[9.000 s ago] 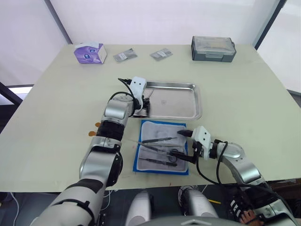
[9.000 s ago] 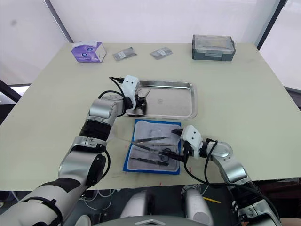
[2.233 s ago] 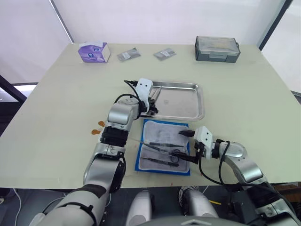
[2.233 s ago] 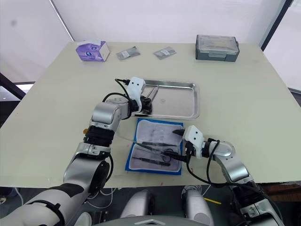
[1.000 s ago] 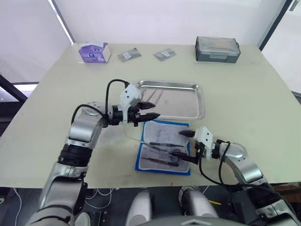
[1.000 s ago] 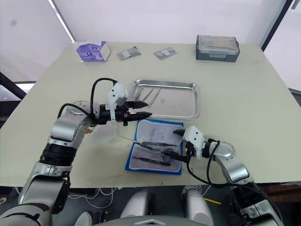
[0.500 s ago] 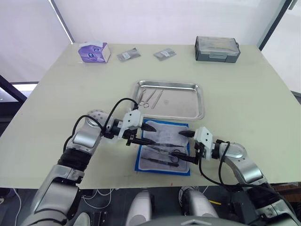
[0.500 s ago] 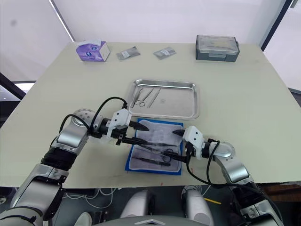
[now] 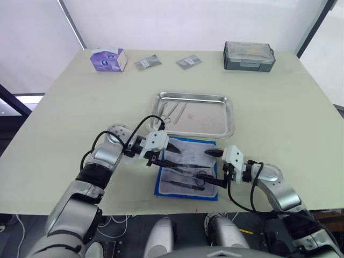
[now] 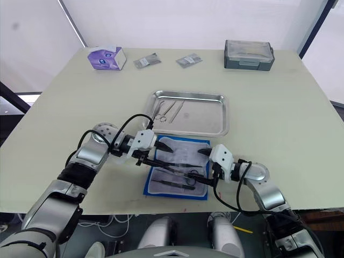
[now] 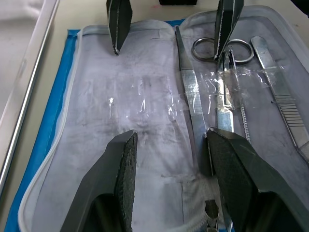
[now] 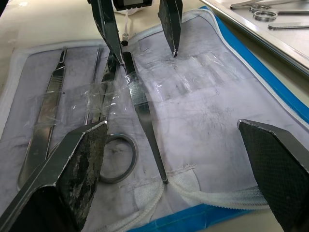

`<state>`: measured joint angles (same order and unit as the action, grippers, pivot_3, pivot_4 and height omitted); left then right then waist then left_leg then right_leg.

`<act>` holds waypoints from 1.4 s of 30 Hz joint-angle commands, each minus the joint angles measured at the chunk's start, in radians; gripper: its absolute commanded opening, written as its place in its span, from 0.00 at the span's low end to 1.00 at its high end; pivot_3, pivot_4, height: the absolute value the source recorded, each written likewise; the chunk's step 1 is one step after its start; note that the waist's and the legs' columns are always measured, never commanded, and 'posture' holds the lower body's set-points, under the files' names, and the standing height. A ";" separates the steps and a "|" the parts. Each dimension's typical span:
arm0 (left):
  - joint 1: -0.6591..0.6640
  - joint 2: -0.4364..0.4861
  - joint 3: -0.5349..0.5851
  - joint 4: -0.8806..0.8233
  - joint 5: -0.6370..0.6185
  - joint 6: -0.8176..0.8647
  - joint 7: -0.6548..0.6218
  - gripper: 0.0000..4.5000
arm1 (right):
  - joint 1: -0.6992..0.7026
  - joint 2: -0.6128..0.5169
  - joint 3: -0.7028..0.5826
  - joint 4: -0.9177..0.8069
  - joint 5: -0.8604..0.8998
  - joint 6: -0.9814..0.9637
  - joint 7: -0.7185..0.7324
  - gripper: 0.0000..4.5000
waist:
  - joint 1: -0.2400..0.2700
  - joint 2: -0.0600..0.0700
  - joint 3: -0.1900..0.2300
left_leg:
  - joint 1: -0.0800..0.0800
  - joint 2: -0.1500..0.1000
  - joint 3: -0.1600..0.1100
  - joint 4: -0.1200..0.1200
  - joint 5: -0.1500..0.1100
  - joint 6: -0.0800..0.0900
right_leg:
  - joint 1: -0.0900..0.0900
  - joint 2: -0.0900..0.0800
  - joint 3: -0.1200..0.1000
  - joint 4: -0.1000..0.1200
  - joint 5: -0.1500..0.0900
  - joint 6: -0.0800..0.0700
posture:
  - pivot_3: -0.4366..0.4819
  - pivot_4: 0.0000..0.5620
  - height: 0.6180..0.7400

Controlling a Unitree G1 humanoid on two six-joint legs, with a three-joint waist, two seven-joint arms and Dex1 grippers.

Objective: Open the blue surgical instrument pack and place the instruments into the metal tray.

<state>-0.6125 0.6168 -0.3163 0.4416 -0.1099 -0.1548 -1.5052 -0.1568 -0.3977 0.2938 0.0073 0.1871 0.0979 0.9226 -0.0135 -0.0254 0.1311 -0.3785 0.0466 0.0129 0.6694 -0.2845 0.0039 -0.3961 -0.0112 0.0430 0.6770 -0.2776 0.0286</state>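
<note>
With both grippers spread empty over the opened pack (image 9: 185,169), my left gripper (image 9: 167,153) must next close on the tweezers (image 11: 190,92).

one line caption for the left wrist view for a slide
Left gripper open above the opened blue pack, instruments taped inside.

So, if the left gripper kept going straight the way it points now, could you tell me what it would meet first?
Probably the open blue pack's pale lining, and beyond it the right gripper facing the left gripper.
</note>
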 commanded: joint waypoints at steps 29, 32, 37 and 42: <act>0.057 0.033 -0.051 -0.069 0.053 0.029 -0.059 0.01 | 0.060 -0.026 0.047 0.084 -0.050 0.058 -0.001 1.00 | -0.001 0.001 -0.003 | 0.000 0.000 0.000 0.000 0.000 0.000 | 0.000 0.000 0.000 0.000 0.000 0.000 | 0.48 0.27 0.93; 0.071 0.041 -0.051 -0.088 0.049 0.042 -0.063 0.01 | 0.061 -0.027 0.048 0.083 -0.049 0.059 0.000 1.00 | -0.002 0.001 -0.003 | 0.000 0.000 0.000 0.000 0.000 0.000 | 0.000 0.000 0.001 0.000 0.000 0.000 | 0.48 0.27 0.93; 0.075 0.049 -0.043 -0.105 0.038 0.061 -0.063 0.01 | 0.061 -0.028 0.048 0.083 -0.050 0.059 0.002 1.00 | -0.001 0.001 -0.003 | 0.000 0.000 0.000 0.000 0.000 0.000 | 0.000 0.000 0.001 -0.001 0.000 0.000 | 0.48 0.27 0.93; 0.056 0.062 -0.029 -0.144 0.021 0.109 -0.069 0.01 | 0.058 -0.029 0.048 0.085 -0.049 0.059 0.005 1.00 | -0.002 0.001 -0.002 | 0.000 0.000 0.000 0.000 0.000 0.000 | 0.000 0.001 0.001 -0.001 0.000 0.000 | 0.48 0.27 0.93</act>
<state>-0.5632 0.6562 -0.3254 0.3292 -0.0845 -0.0732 -1.5250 -0.1548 -0.3975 0.2990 0.0053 0.1871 0.0980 0.9228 -0.0152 -0.0244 0.1287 -0.3782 0.0470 0.0132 0.6692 -0.2847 0.0042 -0.3961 -0.0106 0.0438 0.6764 -0.2778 0.0286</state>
